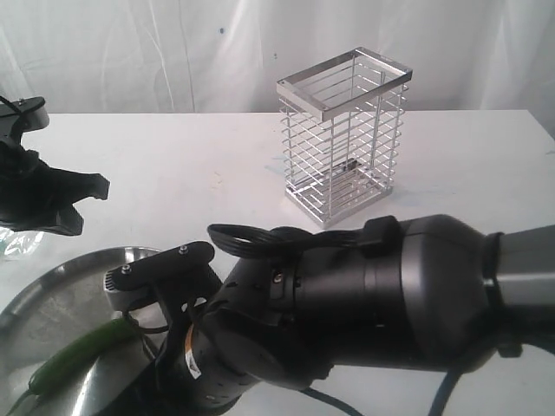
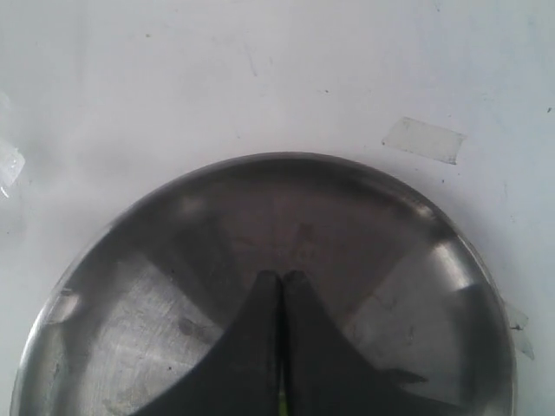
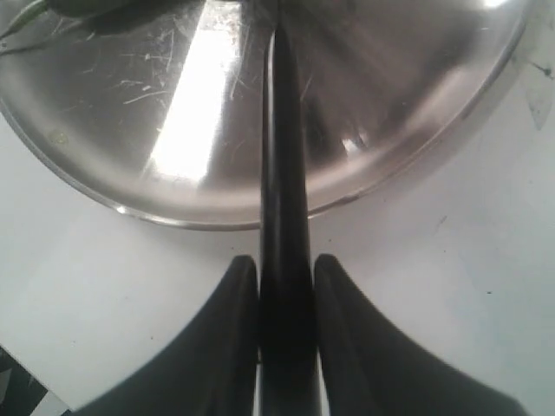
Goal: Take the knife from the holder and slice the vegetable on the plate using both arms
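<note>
The knife has its black handle clamped between my right gripper's fingers. Its dark blade reaches out over the shiny steel plate. The green vegetable lies on the plate at the lower left, and its stem end shows at the plate's near left side. My right arm fills the foreground and hides the knife there. My left gripper is shut and empty, hovering over the plate; it hangs at the far left, apart from the vegetable. The wire holder stands empty.
The holder stands upright at the back middle of the white table. A strip of clear tape is stuck to the table beyond the plate. Crumpled clear plastic lies at the left edge. A white curtain hangs behind.
</note>
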### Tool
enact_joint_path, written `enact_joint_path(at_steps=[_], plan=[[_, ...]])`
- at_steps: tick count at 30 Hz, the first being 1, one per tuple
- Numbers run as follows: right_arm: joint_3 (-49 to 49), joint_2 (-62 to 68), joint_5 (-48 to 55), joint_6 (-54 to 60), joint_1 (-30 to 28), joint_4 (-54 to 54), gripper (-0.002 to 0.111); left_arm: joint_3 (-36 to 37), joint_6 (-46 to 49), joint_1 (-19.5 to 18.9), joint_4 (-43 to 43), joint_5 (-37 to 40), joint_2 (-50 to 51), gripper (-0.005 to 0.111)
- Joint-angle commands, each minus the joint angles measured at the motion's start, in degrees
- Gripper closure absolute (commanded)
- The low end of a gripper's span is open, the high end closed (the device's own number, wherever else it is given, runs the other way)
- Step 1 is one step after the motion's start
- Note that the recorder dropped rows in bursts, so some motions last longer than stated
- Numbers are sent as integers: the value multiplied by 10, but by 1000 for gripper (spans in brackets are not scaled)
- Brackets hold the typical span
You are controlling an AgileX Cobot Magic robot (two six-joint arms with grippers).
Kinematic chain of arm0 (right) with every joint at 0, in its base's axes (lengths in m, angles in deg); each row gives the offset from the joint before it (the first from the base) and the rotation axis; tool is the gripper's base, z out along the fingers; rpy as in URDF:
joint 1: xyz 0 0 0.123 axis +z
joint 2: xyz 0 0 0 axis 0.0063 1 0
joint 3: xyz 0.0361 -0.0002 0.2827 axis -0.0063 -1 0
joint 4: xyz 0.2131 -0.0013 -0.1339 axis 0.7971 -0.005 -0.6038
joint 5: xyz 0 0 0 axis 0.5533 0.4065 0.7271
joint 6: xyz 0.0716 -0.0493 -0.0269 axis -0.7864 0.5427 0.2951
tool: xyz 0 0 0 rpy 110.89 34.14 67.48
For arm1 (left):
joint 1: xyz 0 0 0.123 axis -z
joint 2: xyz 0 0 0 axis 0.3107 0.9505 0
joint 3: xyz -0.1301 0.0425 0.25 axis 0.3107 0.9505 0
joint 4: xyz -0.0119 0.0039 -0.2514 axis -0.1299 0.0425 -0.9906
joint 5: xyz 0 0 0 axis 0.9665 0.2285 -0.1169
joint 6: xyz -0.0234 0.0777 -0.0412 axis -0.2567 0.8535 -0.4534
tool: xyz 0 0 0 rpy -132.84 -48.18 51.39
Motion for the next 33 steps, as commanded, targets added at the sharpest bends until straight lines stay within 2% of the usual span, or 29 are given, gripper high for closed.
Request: enact_joint_path(at_steps=[1,18,22,28,33], plan=[[-2,1,-6,12,11,3,108,-3,2,0,-6,10,-7,107],[-2,15,-7,12,12,7,108,-1,13,0,-14,24,-7,107],[-2,15,-8,12,12,7,108,22,34,0,-63,26,-7,107],[-2,15,-11,13,12,7,108,78,61,0,-134,-15,-7,107],[-2,15,-13,14,12,7,108,85,143,0,-220,-8,-7,107]])
